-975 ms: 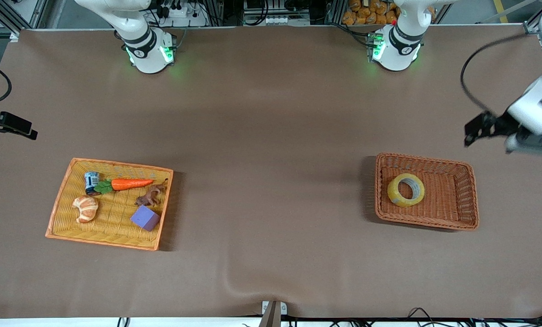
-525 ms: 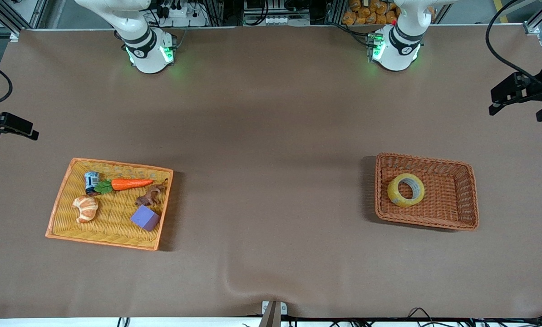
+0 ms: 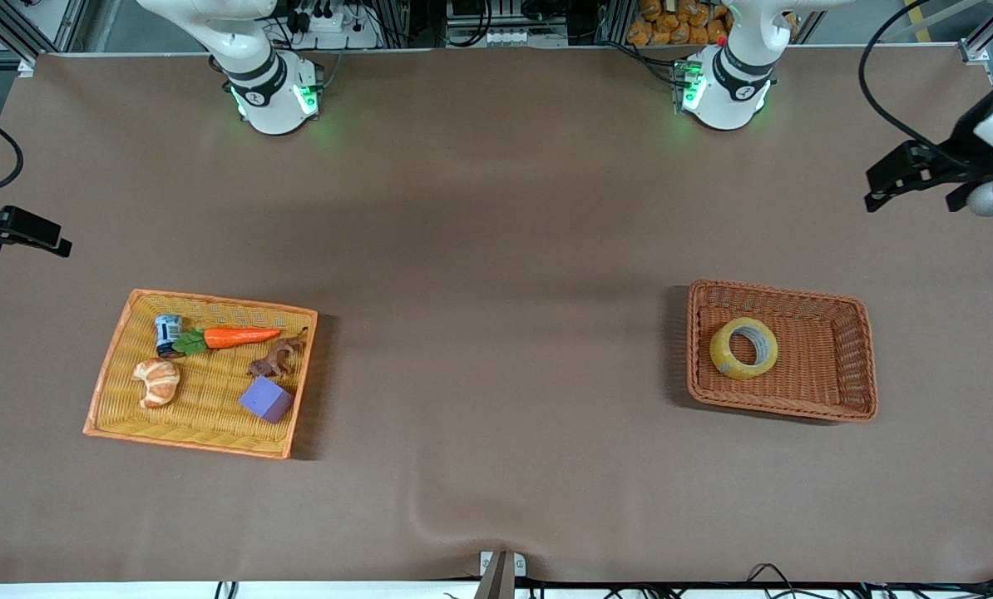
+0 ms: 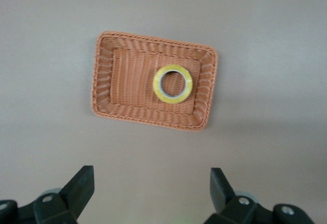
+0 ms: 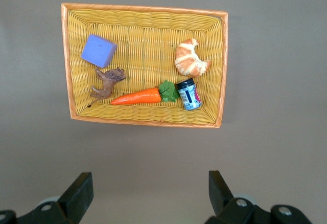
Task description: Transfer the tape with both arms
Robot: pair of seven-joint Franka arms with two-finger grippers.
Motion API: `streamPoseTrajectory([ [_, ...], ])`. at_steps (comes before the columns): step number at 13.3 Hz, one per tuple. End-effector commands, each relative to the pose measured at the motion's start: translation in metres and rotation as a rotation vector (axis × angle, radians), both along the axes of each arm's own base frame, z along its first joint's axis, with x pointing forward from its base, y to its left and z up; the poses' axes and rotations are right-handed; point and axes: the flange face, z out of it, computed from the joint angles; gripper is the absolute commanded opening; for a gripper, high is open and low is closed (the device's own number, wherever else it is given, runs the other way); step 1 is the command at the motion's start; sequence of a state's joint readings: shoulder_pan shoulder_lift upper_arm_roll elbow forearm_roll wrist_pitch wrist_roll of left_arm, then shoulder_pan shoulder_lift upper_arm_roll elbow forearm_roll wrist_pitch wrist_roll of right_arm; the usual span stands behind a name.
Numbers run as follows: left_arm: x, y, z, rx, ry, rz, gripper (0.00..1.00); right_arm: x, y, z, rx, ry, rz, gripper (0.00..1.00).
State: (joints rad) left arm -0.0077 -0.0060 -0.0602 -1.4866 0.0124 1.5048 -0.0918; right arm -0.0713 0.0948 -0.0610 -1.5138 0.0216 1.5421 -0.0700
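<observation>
The tape (image 3: 723, 353), a translucent yellow ring with a grey-white core, lies flat in a brown wicker basket (image 3: 846, 412) toward the left arm's end of the table. In the left wrist view the tape (image 4: 173, 98) sits in the basket (image 4: 102, 81), well below. My left gripper (image 3: 912, 170) hangs high over bare table beside that basket, open and empty (image 4: 152, 183). My right gripper (image 3: 14, 231) waits high over the table's edge at the right arm's end, open and empty (image 5: 150, 185).
A yellow wicker tray (image 3: 106, 391) toward the right arm's end holds a purple cube (image 3: 265, 399), a croissant (image 3: 158, 381), a carrot (image 3: 239, 336), a small jar (image 3: 168, 331) and a brown toy animal (image 3: 276, 359). A ripple in the table cover (image 3: 430, 512) lies near the front edge.
My left gripper has risen a little beside the brown basket, with only a small sideways shift. The right arm and the tape have not moved.
</observation>
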Motion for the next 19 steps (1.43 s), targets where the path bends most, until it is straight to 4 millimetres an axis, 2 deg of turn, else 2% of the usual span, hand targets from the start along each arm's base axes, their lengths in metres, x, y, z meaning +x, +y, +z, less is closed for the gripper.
streamPoseTrajectory([
  [1,-0.0067,0.0065,0.0073,0.001,-0.002,0.021,1.0,0.0014,-0.0034,0.0013,0.022,0.003,-0.007,1.0],
  [12,-0.0123,0.0026,0.0058,0.011,0.04,0.01,1.0,0.0016,-0.0035,0.0021,0.021,0.0,-0.007,1.0],
  [19,-0.0074,0.0006,0.0011,0.009,0.048,0.002,1.0,0.0019,-0.0035,0.0029,0.021,-0.003,-0.007,1.0],
])
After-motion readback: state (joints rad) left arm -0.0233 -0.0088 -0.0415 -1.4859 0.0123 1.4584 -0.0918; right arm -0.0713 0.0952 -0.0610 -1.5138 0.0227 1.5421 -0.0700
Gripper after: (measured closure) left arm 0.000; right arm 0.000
